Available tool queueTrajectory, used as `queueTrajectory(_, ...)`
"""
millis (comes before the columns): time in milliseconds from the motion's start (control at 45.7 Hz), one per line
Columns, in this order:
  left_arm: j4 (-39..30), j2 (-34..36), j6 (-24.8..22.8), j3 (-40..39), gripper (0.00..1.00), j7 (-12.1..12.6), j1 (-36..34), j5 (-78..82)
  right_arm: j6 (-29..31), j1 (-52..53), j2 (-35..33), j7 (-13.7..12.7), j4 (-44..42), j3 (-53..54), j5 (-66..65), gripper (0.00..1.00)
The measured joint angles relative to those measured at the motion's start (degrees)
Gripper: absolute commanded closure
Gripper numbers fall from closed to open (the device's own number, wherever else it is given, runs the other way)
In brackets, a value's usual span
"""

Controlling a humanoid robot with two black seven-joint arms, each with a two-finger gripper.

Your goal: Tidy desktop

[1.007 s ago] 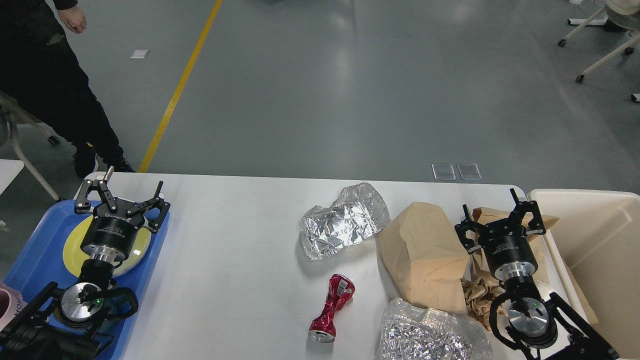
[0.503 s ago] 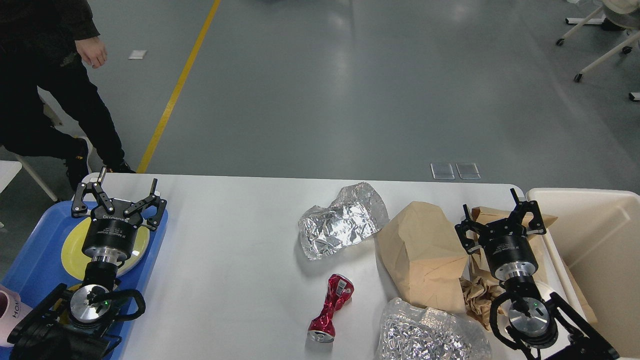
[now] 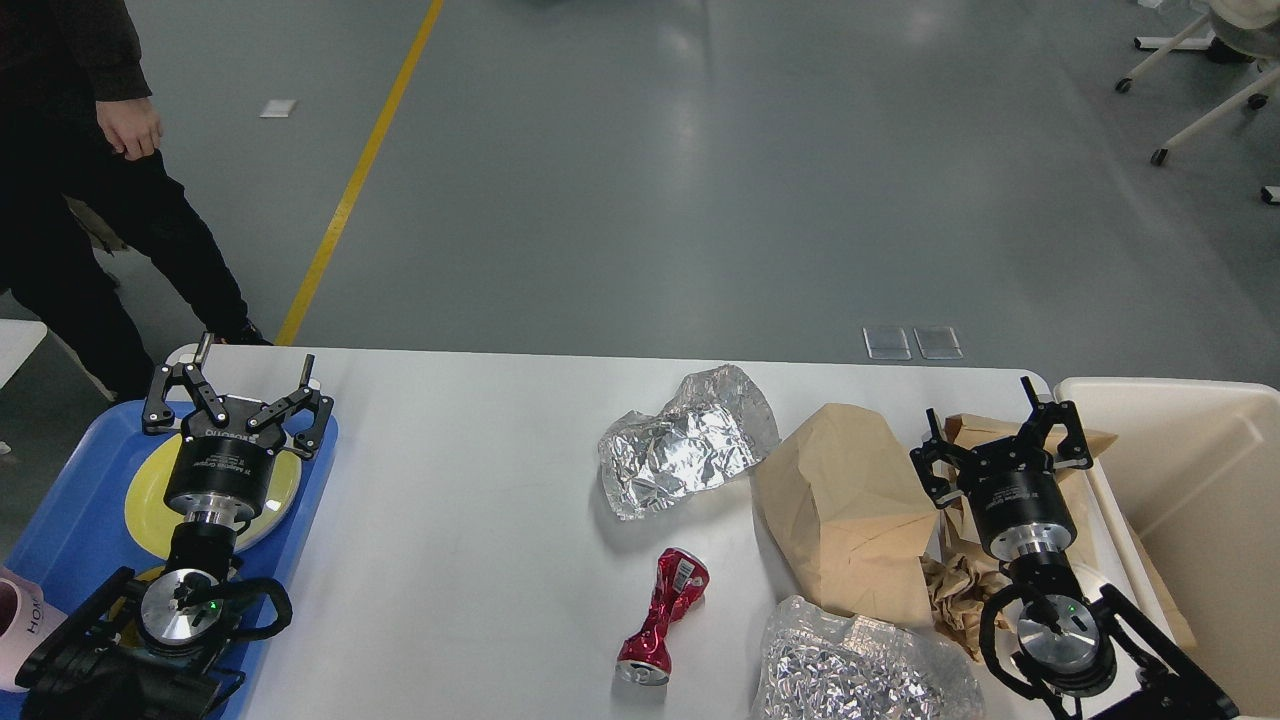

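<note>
Head view: white tabletop [image 3: 470, 560] is filling the lower frame, w/ litter lying mostly on its right half. Left gripper [image 3: 233, 400] is hovering over the yellow plate [image 3: 150, 490] in the blue tray [image 3: 70, 520] at the tabletop's left edge, fingers spread, holding nothing. Right gripper [image 3: 1000, 440] is hanging near the right edge, fingers also spread & empty, just beside the brown paper bag [image 3: 850, 510] and above crumpled brown paper [image 3: 950, 590]. Cream bin [image 3: 1200, 470] is sitting right of that arm. Crushed red can [image 3: 665, 615] is lying w/ its long axis running near-left to far-right, well left of and nearer than the right fingers; foil wads [image 3: 690, 440] and [image 3: 860, 670] are flanking it. Likely next pick is the bag: right arm is much nearer, bag lying directly left of its fingers, bin on the opposite side.
</note>
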Motion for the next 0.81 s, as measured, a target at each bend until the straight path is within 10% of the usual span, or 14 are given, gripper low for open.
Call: queueTrajectory(810,0.0,0.1,0.0,0.0,0.04,0.0,0.0,0.0,-0.1,5.5,-0.3,-0.6,-2.6,-0.1,0.0,0.00)
